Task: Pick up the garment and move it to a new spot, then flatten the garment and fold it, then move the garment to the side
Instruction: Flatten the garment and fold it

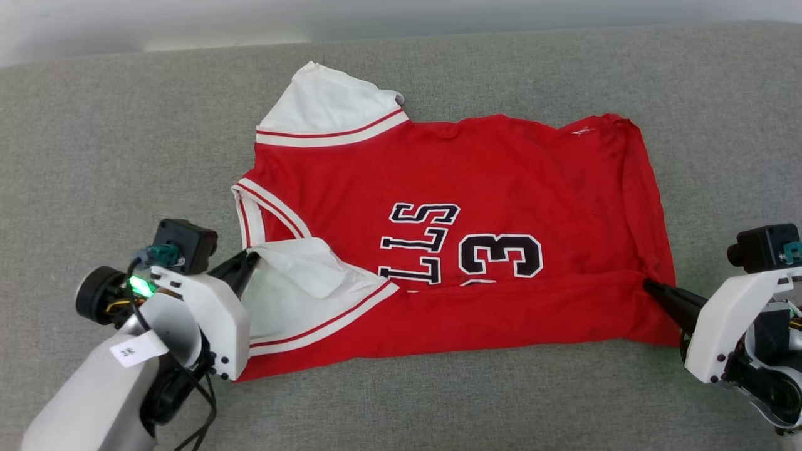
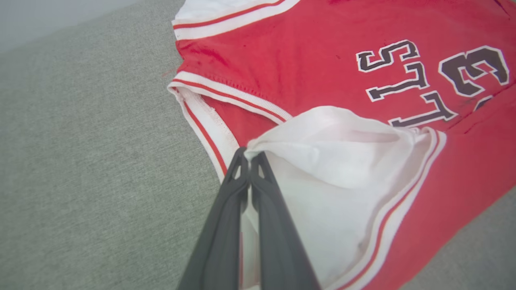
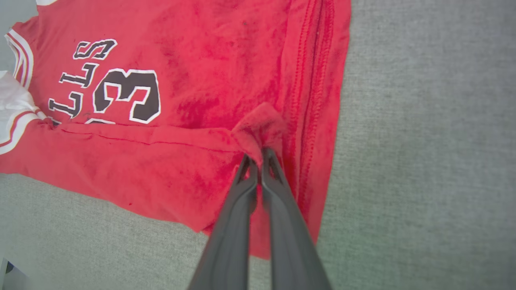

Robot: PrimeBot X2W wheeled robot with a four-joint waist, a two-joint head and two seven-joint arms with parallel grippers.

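The counter (image 1: 106,144) is covered in a grey, finely woven cloth with a faintly mottled grain. It lies flat, and the same grey cloth (image 2: 80,161) shows in the left wrist view and again in the right wrist view. Beyond the counter's far edge runs a pale, blurred band (image 1: 188,25), whitish and brightest toward the left. In the lower left corner of the right wrist view a small dark object (image 3: 8,266) is too cut off to identify.
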